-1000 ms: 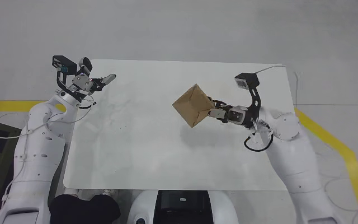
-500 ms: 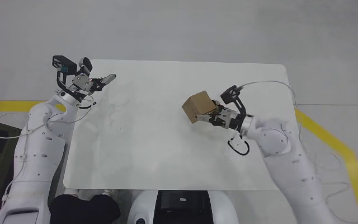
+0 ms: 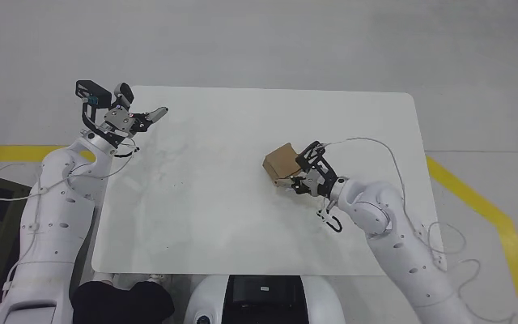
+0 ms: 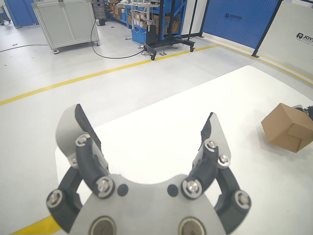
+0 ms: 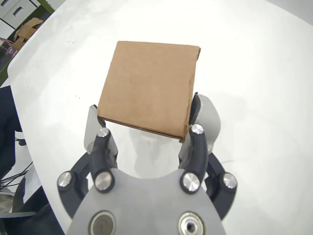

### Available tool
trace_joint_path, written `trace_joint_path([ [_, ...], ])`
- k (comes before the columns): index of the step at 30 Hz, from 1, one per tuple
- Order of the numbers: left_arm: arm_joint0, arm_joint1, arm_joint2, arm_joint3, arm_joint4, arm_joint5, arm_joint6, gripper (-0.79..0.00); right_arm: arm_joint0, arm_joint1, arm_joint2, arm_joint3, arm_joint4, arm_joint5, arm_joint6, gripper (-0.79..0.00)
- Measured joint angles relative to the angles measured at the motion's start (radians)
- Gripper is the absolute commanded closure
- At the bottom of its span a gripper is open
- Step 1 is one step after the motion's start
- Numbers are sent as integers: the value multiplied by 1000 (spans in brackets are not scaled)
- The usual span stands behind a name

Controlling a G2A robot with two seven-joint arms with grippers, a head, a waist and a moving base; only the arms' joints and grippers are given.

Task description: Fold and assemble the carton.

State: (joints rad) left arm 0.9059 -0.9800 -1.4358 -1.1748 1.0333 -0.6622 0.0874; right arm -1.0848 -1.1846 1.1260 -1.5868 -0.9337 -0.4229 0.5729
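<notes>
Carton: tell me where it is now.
Top view: the carton is right of the table's centre, held by the right gripper; the left gripper is at the far-left corner.

Matt brown cardboard on a smooth white table.
The carton (image 5: 149,86) is plain, uncoated cardboard, matt, with raw cut edges that show its layers. The table (image 3: 210,202) is smooth and white with a soft sheen and a few dark specks. The left tool (image 4: 144,118) and the right tool (image 5: 146,110) have satin grey metal plates, shiny screw heads, black plastic links and black ribbed pads (image 4: 85,128).
</notes>
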Motion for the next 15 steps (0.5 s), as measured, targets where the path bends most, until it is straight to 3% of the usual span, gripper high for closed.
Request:
trace_joint_path([
  [9, 0, 0, 0, 0, 0, 0, 0, -785, 22, -6, -32, 47, -4, -11, -10, -37],
  [13, 0, 0, 0, 0, 0, 0, 0, -785, 29, -8, -46, 61, -9, -12, -11, -265],
  [14, 0, 0, 0, 0, 0, 0, 0, -785, 31, -9, -50, 65, -12, -12, -12, -385],
  [15, 0, 0, 0, 0, 0, 0, 0, -785, 33, -9, -53, 67, -16, -11, -11, -785],
])
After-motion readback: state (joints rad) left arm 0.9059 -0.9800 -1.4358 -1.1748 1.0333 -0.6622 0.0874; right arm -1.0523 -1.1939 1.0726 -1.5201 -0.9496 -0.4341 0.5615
